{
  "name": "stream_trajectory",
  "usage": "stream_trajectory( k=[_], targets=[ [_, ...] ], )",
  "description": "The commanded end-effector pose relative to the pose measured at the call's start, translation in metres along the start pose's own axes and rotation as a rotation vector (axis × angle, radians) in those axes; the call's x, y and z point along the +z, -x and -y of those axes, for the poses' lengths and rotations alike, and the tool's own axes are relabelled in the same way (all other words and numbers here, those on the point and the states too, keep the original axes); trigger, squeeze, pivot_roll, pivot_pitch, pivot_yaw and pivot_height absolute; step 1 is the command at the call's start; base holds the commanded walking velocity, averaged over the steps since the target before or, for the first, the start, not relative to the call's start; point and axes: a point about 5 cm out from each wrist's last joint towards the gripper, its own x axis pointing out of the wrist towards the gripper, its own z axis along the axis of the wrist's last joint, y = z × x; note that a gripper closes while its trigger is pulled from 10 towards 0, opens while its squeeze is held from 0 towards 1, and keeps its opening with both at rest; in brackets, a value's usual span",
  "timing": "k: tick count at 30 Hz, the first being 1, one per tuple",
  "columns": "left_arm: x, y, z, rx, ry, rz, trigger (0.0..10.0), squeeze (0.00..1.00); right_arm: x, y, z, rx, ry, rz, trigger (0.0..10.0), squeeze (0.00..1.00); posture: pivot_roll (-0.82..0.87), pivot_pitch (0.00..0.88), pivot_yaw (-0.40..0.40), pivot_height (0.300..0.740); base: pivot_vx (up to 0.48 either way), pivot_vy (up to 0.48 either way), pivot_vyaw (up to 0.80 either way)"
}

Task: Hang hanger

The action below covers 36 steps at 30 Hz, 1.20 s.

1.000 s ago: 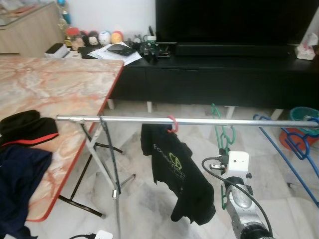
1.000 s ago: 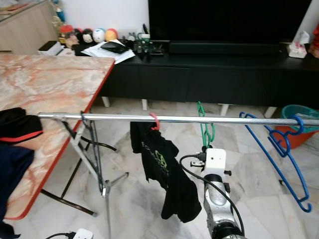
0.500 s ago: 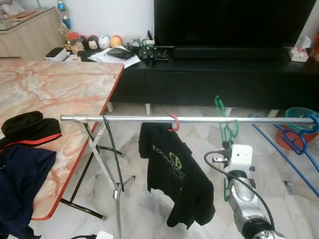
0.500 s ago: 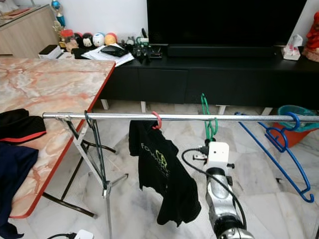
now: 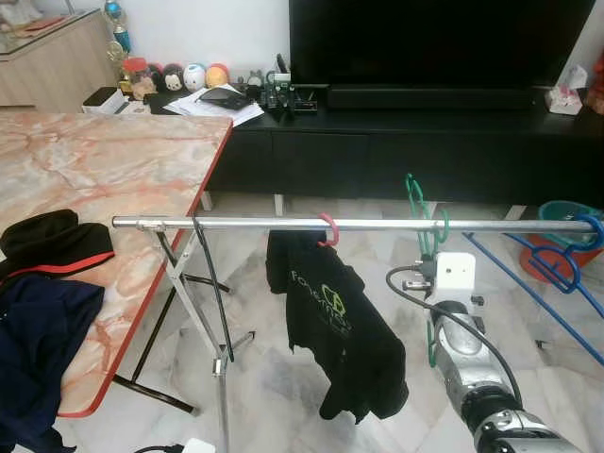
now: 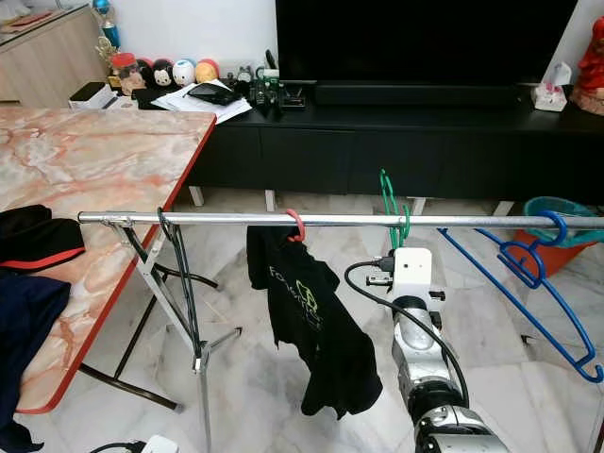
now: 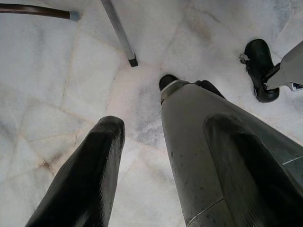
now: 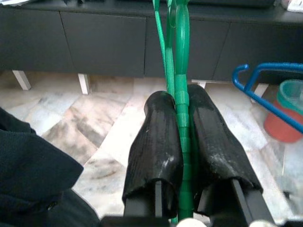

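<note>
Now the green hanger (image 6: 391, 209) is at the steel rail (image 5: 283, 225), its hook rising just above the bar, to the right of the pink hook carrying a black T-shirt (image 5: 335, 330). I cannot tell if the hook already sits on the bar. The right gripper (image 8: 183, 137) has its two black fingers (image 8: 156, 142) pressed together on the hanger's lower part — a thin, ribbed plastic strip. It looks light and stiff but a bit springy, probably slippery, so holding low near the body seems sensible. A blue hanger hangs further right. The left gripper (image 7: 142, 156), fingers apart, points at the marble floor (image 7: 57, 94).
</note>
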Motion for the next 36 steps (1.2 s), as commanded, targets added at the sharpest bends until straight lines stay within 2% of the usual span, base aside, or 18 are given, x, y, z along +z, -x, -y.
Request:
stream_trajectory(
  k=[1,4,13,20,21,22,23,30,36],
  targets=[
    [-0.004,0.000,0.000,-0.007,-0.004,-0.026,10.0,0.00,0.005,-0.005,0.003,-0.003,-0.034,-0.020,10.0,0.00,-0.23,0.000,0.049,0.740,0.000,0.000,0.00],
    [-0.004,0.000,0.000,-0.008,-0.004,-0.026,10.0,0.00,0.004,-0.005,0.003,-0.004,-0.036,-0.032,10.0,0.00,-0.23,0.000,0.049,0.740,0.000,0.000,0.00],
    [-0.005,0.001,0.000,-0.016,-0.008,-0.035,10.0,0.00,-0.001,-0.010,0.004,0.017,-0.035,-0.160,10.0,0.00,-0.23,0.000,0.052,0.740,0.000,0.000,0.00],
    [-0.005,0.001,0.000,-0.018,-0.011,-0.036,10.0,0.00,-0.007,-0.007,0.002,0.019,-0.039,-0.192,10.0,0.00,-0.22,0.000,0.054,0.740,0.000,0.000,0.00],
    [-0.005,0.001,0.000,-0.018,-0.011,-0.036,10.0,0.00,-0.008,-0.007,0.002,0.021,-0.041,-0.191,10.0,0.68,-0.22,0.000,0.055,0.740,0.000,0.000,0.00],
    [-0.005,0.001,0.000,-0.018,-0.012,-0.036,10.0,0.00,-0.008,-0.006,0.002,0.022,-0.043,-0.191,10.0,0.68,-0.22,0.000,0.055,0.740,0.000,0.000,0.00],
    [-0.005,0.001,0.000,-0.019,-0.012,-0.036,10.0,0.00,-0.009,-0.006,0.002,0.023,-0.043,-0.190,10.0,1.00,-0.22,0.000,0.056,0.740,0.000,0.000,0.00],
    [-0.005,0.001,-0.001,-0.020,-0.017,-0.036,10.0,0.00,-0.005,-0.005,0.004,-0.007,-0.047,-0.121,10.0,1.00,-0.23,0.000,0.057,0.740,0.000,0.000,0.00],
    [-0.005,0.001,-0.001,-0.022,-0.019,-0.036,10.0,0.00,-0.001,-0.001,0.005,-0.029,-0.093,-0.037,10.0,1.00,-0.23,0.000,0.060,0.740,0.000,0.000,0.00]
  ],
)
